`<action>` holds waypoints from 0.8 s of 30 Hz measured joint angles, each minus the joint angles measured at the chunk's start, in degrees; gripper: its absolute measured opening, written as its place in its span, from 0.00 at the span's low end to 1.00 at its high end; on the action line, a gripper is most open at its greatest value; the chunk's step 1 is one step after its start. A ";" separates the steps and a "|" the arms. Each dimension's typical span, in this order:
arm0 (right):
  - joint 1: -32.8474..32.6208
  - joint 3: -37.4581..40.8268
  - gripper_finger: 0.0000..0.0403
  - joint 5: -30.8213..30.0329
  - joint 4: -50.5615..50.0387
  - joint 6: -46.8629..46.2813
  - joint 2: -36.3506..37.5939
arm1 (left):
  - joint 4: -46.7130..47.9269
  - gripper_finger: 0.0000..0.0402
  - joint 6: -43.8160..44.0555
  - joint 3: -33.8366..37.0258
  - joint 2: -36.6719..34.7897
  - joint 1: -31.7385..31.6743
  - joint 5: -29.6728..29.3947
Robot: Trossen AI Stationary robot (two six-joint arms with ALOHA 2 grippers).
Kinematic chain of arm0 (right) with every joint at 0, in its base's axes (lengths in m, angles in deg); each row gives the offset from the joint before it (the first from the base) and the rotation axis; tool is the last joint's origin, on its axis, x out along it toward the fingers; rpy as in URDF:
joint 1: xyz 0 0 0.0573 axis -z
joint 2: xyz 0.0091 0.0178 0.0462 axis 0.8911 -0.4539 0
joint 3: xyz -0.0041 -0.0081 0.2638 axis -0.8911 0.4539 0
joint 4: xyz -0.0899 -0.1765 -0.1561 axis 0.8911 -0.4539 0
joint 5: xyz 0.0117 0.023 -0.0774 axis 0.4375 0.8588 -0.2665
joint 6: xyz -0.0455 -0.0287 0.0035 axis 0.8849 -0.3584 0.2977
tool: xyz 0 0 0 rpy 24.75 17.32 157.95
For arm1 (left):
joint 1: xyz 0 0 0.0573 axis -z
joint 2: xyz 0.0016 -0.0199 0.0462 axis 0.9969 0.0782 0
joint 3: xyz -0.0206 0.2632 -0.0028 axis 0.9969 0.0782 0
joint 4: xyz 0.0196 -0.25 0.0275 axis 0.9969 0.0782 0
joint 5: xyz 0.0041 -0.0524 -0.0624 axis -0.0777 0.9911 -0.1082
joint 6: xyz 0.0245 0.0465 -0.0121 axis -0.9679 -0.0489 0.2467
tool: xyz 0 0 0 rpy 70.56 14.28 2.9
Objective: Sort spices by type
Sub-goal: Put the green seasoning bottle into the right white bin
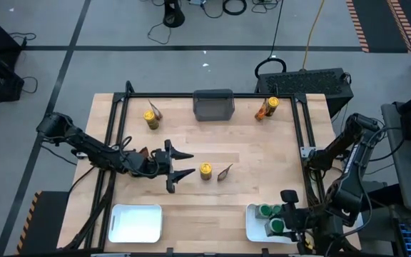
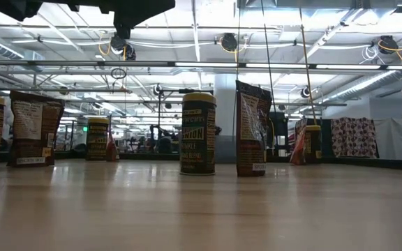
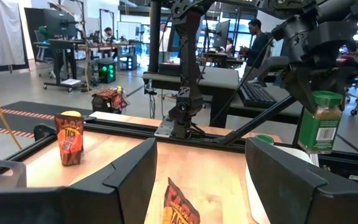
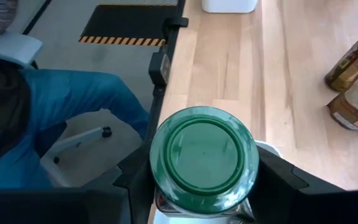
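Note:
My right gripper [image 4: 205, 186] is shut on a green-lidded jar [image 3: 319, 123] above the white tray [image 1: 254, 227] at the near right. Two more green-lidded jars [image 1: 264, 210] stand in that tray. My left gripper [image 1: 182, 165] hovers open and level over the table's middle, pointing at a yellow-lidded jar [image 1: 205, 170] and a brown packet [image 1: 225, 172] standing side by side. Nothing is between its fingers. Another yellow-lidded jar [image 1: 151, 118] with a packet [image 1: 155, 108] stands at the far left. A third jar [image 1: 270, 106] and packet [image 1: 261, 113] stand at the far right. My right gripper pinches the green-lidded jar between its two fingers, on the jar's sides just under the lid [image 4: 204, 155]. The fingers slant down at it from the table's right side. The jar hangs upright, lifted clear above the tray.
A dark grey bin [image 1: 213, 104] stands at the far edge's middle. A second white tray [image 1: 135, 223] lies at the near left. One more packet [image 1: 143, 151] shows beside my left arm. A black frame [image 1: 302, 143] runs along the table's sides. A seated person [image 4: 55, 124] is beyond the near edge.

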 joint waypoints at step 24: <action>-1.63 9.59 0.47 -4.87 6.57 -11.88 -3.32 | 1.38 0.62 -0.04 -0.02 0.00 -0.11 -0.05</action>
